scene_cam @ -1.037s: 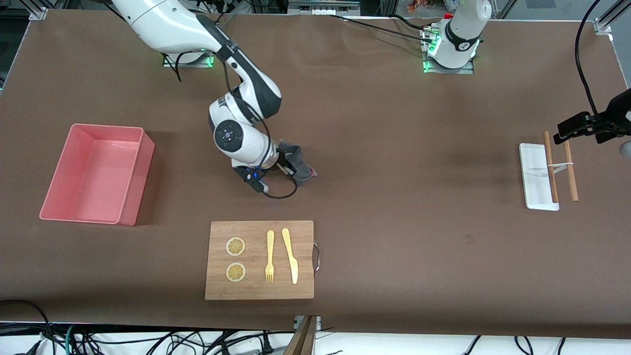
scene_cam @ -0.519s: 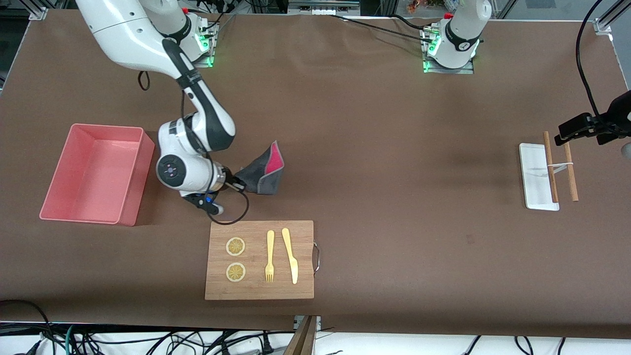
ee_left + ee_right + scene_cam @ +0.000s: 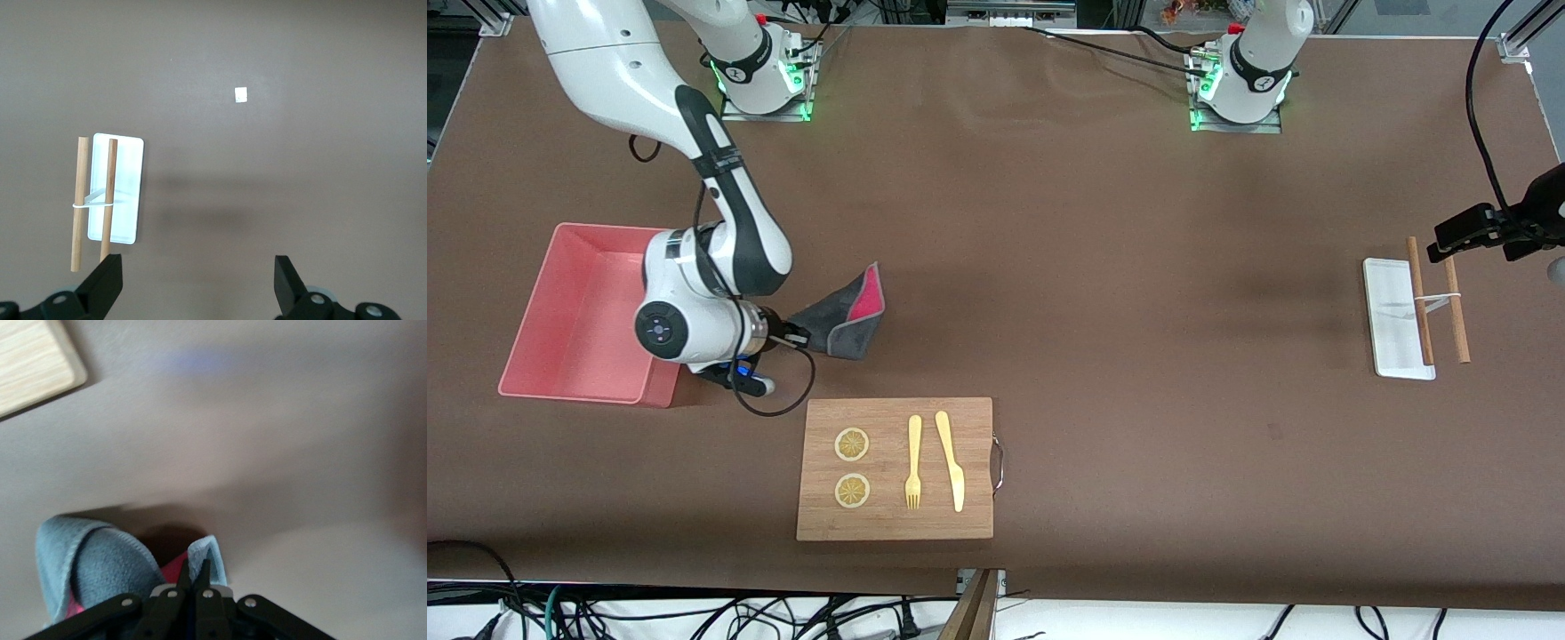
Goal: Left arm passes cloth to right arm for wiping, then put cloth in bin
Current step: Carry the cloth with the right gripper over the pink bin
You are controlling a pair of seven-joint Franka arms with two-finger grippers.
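1. Front view: a brown-covered table [image 3: 1103, 293] carries everything; the right claw [image 3: 805, 338] is clamped on one corner of the cloth [image 3: 845, 311], which hangs from it in a loose fold, grey outside and crimson inside, beside the pink bin [image 3: 543, 311] and above the bare table between the bin and the wooden board [image 3: 895, 468]. The cloth looks light and floppy, so it should sag and swing; a pinch at a bunched corner or folded edge seems the surest hold.
2. Left wrist view: plain brown table below; the left claw [image 3: 197, 287] waits with its fingers wide apart and empty over the white tray [image 3: 127, 187] and two wooden sticks [image 3: 93, 203].
3. Right wrist view: table with a corner of the wooden board at the top left; the right claw's fingers [image 3: 200, 583] are pressed together on a thin edge of the cloth — soft pile, nothing stiff.
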